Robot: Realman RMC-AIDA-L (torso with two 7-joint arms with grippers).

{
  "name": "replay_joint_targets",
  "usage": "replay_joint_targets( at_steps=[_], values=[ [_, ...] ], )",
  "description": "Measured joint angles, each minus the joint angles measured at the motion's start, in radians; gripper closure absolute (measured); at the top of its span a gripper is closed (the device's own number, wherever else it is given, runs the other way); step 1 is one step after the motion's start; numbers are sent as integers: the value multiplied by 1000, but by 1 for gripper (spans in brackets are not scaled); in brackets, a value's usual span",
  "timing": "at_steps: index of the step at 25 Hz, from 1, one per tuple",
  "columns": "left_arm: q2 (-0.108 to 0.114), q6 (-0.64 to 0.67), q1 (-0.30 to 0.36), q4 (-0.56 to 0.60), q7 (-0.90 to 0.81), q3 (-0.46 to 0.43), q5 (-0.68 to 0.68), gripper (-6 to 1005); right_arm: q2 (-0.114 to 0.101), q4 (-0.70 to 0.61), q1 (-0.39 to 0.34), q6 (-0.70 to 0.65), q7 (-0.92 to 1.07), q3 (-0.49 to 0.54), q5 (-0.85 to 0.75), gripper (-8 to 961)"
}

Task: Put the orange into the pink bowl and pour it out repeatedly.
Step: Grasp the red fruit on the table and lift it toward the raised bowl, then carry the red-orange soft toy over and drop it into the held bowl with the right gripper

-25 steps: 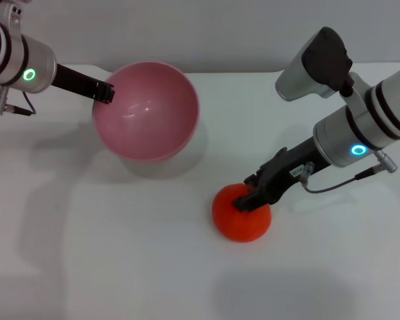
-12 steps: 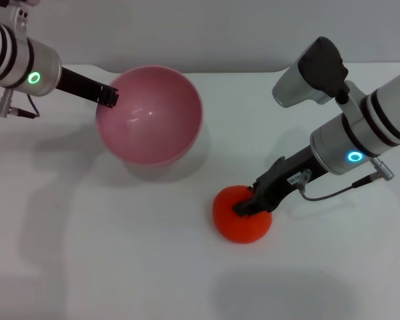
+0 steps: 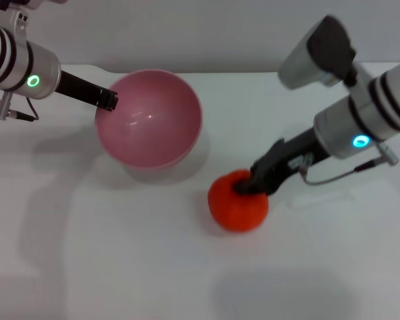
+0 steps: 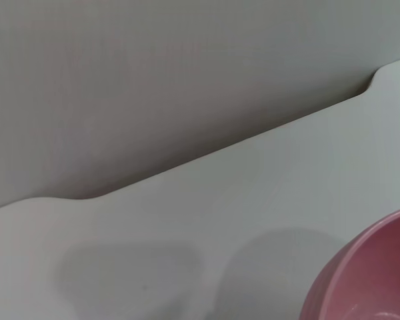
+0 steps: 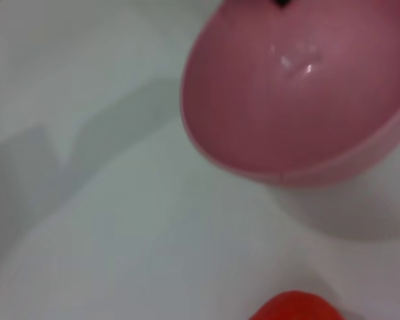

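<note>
The orange (image 3: 237, 203) is a red-orange fruit right of centre just above the white table; a sliver of it shows in the right wrist view (image 5: 295, 307). My right gripper (image 3: 248, 187) is shut on the orange's top right side. The pink bowl (image 3: 150, 120) is empty and tilted, its opening facing the orange; it also shows in the right wrist view (image 5: 307, 100) and at a corner of the left wrist view (image 4: 367, 280). My left gripper (image 3: 107, 100) is shut on the pink bowl's far left rim and holds it tipped.
The white table (image 3: 120, 253) runs to a far edge (image 3: 253, 71) just behind the bowl, with a grey wall (image 4: 153, 80) behind it. Bare tabletop lies in front of the bowl and left of the orange.
My right gripper has lifted the orange slightly and drawn it a little to the left and away. The bowl in my left gripper has shifted slightly right and forward.
</note>
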Motion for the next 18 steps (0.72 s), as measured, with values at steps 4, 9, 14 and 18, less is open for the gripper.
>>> replay_joint_targets(
  at_steps=[4, 9, 14, 18],
  values=[
    [1, 0, -5, 0, 3, 0, 0, 965, -4, -207, -58, -30, 52, 7, -5, 755],
    [2, 4, -12, 3, 10, -1, 0, 964, -5, -493, -127, -57, 108, 16, -6, 800],
    [1, 17, -25, 4, 12, 11, 0, 964, -1, -705, -147, -98, 138, 49, 1, 837],
    [-3, 22, -30, 4, 12, 31, 0, 964, 2, -781, -152, -101, 140, 51, 25, 841]
  ],
)
